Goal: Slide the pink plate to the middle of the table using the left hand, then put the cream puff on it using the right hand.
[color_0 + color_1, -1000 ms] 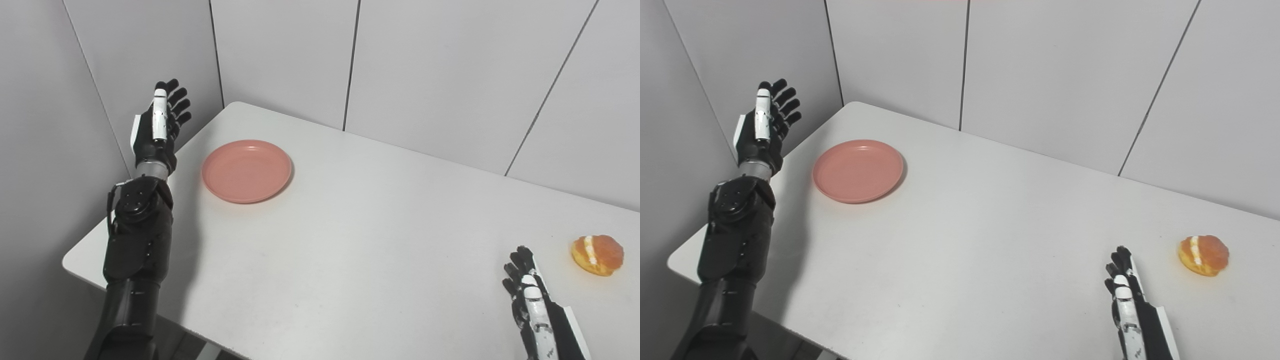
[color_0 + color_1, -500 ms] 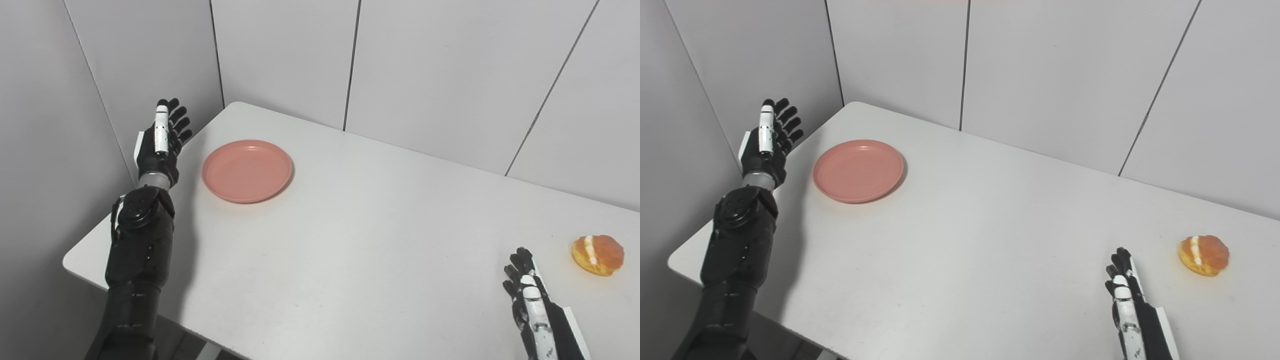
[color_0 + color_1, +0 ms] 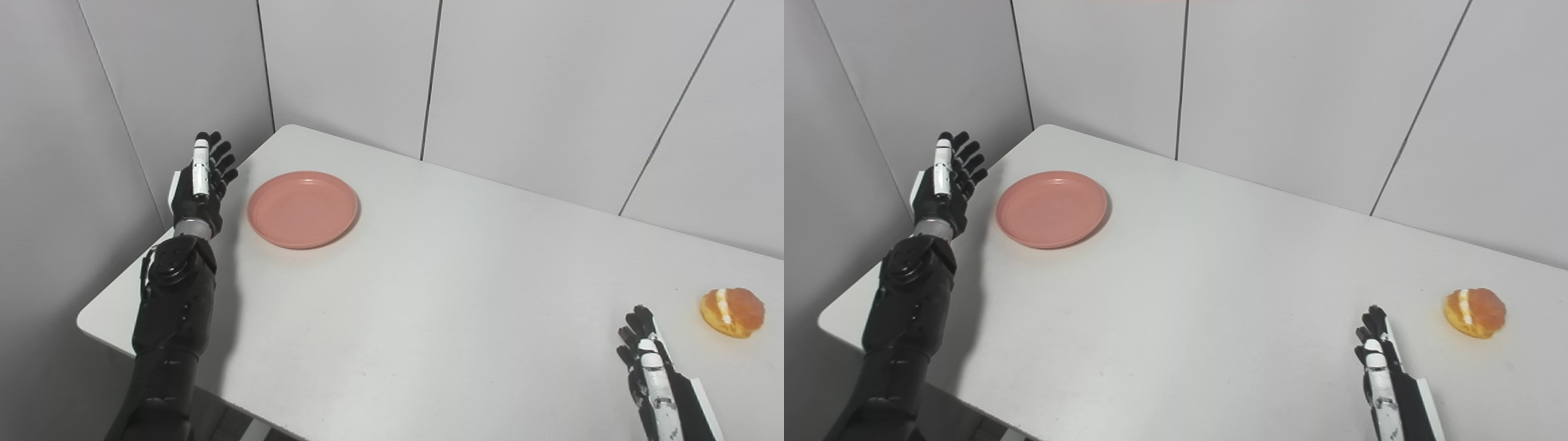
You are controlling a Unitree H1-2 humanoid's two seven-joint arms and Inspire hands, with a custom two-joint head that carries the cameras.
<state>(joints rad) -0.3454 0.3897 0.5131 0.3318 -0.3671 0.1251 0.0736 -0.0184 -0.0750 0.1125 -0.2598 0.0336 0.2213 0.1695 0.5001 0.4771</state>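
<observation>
- Right hand [image 3: 652,367], near right: fingers extended and apart, holding nothing, resting low at the table [image 3: 429,294] edge.
- Cream puff [image 3: 732,312], just beyond that hand on the right: split bun with a cream seam. Judged soft, light and easily crushed; take it lightly across the crust on both sides, clear of the filling.
- Middle of the table: nothing stands between plate and centre.
- Left hand [image 3: 202,184], far left: fingers spread, empty, raised beside the plate, not touching it.
- Pink plate [image 3: 302,209], far left: shallow, judged rigid, light and slippery; push at the left rim.
- Wall panels [image 3: 520,92] behind: no obstruction.
</observation>
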